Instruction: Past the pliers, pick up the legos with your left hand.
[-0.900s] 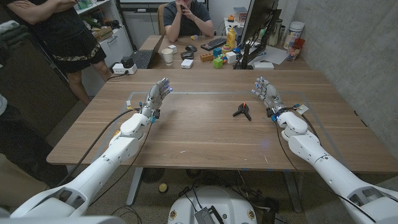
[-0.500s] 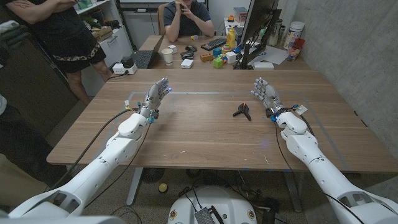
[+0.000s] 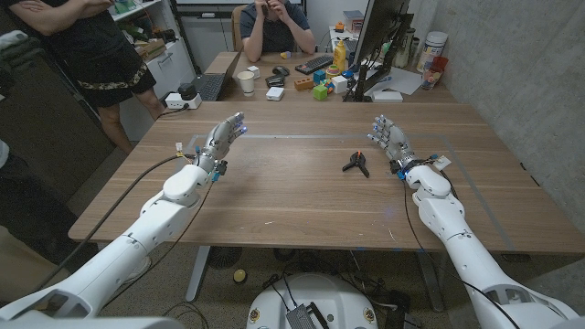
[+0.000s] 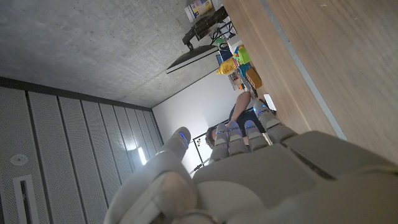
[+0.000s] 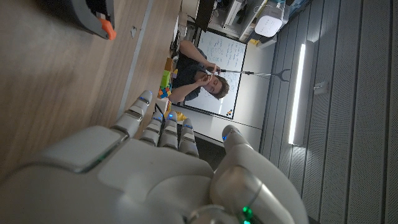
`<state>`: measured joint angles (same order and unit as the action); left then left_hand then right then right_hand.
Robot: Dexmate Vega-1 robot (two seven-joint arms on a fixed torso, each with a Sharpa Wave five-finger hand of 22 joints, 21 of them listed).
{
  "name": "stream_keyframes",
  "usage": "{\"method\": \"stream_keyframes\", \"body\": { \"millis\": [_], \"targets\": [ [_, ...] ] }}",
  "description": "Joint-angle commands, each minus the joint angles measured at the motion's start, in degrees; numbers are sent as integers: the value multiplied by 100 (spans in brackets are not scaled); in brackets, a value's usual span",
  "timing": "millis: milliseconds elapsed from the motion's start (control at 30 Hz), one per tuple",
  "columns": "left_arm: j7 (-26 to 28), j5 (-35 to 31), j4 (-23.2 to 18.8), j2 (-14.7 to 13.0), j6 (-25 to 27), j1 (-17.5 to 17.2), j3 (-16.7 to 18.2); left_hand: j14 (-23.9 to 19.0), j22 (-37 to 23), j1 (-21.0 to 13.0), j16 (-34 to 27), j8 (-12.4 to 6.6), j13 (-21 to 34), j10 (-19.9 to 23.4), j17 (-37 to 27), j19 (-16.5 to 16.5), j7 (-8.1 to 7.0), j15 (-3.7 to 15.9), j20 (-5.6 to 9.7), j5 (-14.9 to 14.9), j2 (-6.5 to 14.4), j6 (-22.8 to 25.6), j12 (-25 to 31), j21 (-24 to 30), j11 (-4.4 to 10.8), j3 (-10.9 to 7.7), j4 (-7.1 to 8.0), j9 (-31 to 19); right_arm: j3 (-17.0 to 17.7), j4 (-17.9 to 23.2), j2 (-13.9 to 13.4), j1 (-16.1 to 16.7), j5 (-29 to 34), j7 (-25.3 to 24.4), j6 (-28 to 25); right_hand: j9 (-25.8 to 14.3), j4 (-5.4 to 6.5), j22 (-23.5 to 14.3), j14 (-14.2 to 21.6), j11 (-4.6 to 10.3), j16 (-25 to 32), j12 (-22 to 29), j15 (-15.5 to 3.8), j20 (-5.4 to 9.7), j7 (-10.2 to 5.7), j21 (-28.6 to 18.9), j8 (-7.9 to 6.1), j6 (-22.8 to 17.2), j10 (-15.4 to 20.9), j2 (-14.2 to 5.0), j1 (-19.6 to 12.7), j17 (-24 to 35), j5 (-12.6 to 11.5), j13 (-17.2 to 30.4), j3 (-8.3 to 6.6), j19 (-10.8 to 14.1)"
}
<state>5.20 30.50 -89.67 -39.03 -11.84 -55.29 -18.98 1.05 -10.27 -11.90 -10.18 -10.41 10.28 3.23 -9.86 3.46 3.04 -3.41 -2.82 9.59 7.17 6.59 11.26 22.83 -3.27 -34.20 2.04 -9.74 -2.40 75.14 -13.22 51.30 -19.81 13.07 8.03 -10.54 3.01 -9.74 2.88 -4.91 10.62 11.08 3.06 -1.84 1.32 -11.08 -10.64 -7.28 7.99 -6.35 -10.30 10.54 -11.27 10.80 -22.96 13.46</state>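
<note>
The left hand hovers over the table, fingers spread, holding nothing. The legos beyond the pliers look light, rigid and smooth, so I'd pinch them across opposite flat sides.

Head camera overlooks table; wrist cameras skim it.
</note>
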Motion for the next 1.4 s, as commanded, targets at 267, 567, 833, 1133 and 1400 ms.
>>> {"method": "stream_keyframes", "body": {
  "millis": [267,567,833,1133,1400],
  "targets": [
    [865,-1000,-1587,-1190,614,-1036,713,-32,-9,-142,-24,-58,22,-43,-2,10,-164,-9,-101,31,-89,106,4,-74,69,0,-191,-29,236,13,320,-12,387,231,-81,-8,-6,-20,9,-26,32,20,18,-2,-15,-21,-32,-26,41,33,-25,15,-19,16,-28,41],
    [941,-1327,-2203,-1716,981,-1623,1334,13,-12,-312,-11,-22,23,-141,-3,-93,-386,-14,-191,36,-77,75,-23,-163,119,-38,-375,-34,220,29,382,-15,432,216,-60,-8,-9,-20,9,-20,32,20,14,-2,-17,-19,-32,-26,41,33,-25,15,-19,16,-27,37],
    [864,-1672,-2862,-2049,1390,-2371,2158,-42,-16,-441,-40,-23,24,-189,-10,-137,-546,-47,-279,40,-107,89,-20,-222,154,-47,-533,-37,205,22,426,-1,442,198,-35,-8,-9,-20,10,-30,33,22,15,-2,-18,-21,-31,-25,47,36,-21,16,-19,16,-24,42],
    [584,-2490,-3701,-1954,2080,-3167,3045,29,-15,-579,-20,-17,26,-247,-23,-186,-807,-53,-359,40,-306,53,-16,-305,254,3,-781,-39,183,-26,452,-12,442,220,24,-8,-10,-20,12,-25,34,20,14,-2,-14,-22,-31,-24,44,39,-17,16,-18,16,-21,47],
    [71,-3368,-4537,-1712,2903,-3638,3598,46,-16,-643,-24,-23,28,-179,-26,-175,-874,-44,-402,36,-364,56,21,-330,260,19,-875,-41,139,-223,472,-127,419,362,99,-8,-10,-20,12,-33,34,19,17,-3,-17,-21,-32,-27,44,42,-13,17,-18,16,-17,44]
  ]
}}
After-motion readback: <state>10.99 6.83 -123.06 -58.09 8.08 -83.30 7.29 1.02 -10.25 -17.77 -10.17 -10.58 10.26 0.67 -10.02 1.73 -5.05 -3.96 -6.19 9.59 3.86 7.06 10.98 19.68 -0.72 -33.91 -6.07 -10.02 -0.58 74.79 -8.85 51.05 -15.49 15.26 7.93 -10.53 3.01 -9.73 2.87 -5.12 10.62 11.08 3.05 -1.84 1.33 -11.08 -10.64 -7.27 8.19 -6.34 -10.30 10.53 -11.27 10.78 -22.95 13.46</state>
